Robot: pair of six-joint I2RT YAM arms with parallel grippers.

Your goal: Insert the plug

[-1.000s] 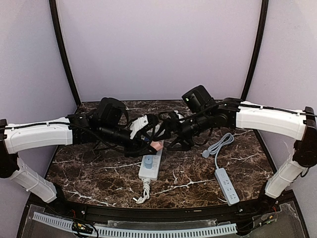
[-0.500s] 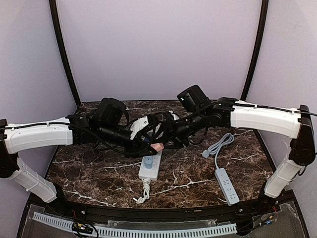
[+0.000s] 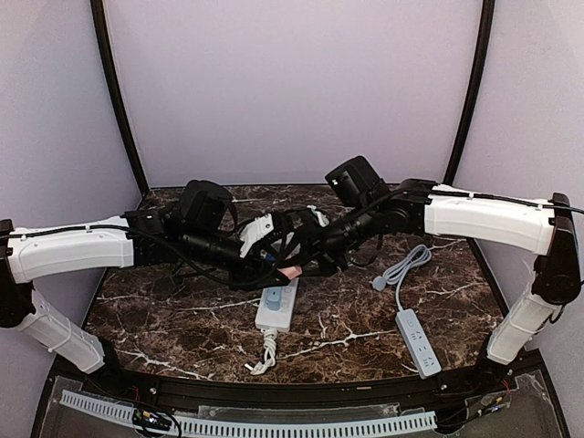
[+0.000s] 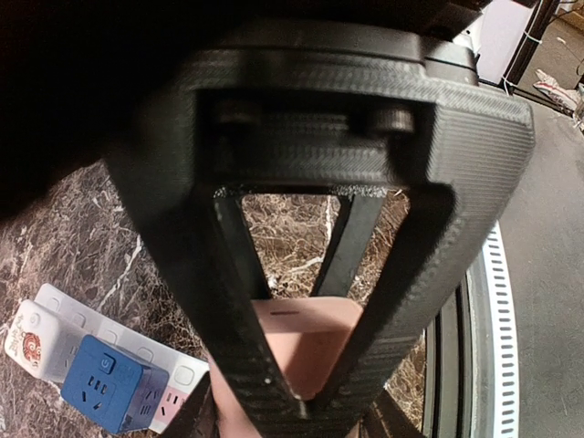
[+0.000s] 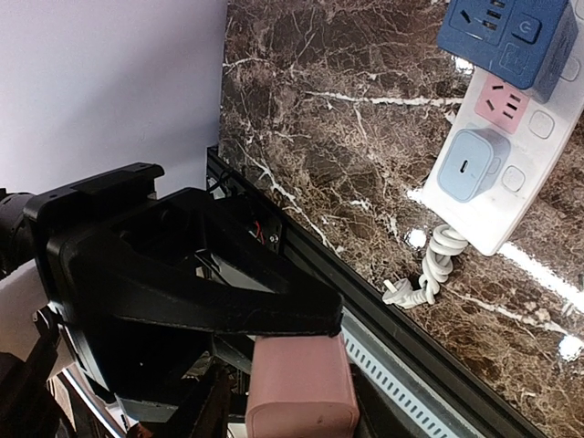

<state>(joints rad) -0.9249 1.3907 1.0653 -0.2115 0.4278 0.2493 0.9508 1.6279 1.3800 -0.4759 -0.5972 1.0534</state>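
Left gripper (image 4: pixel 301 401) clamps the pink plug (image 4: pixel 306 345). Right gripper (image 3: pixel 301 263) flanks it, grip indeterminate. It should confirm a square hold before left releases.

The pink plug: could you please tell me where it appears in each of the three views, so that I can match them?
Top view: the pink plug sits at the centre, held above the white power strip.
Left wrist: the pink plug is at bottom centre; the white power strip lies at lower left.
Right wrist: the pink plug is at bottom centre; the white power strip is at upper right.
Shared landmark: the white power strip.
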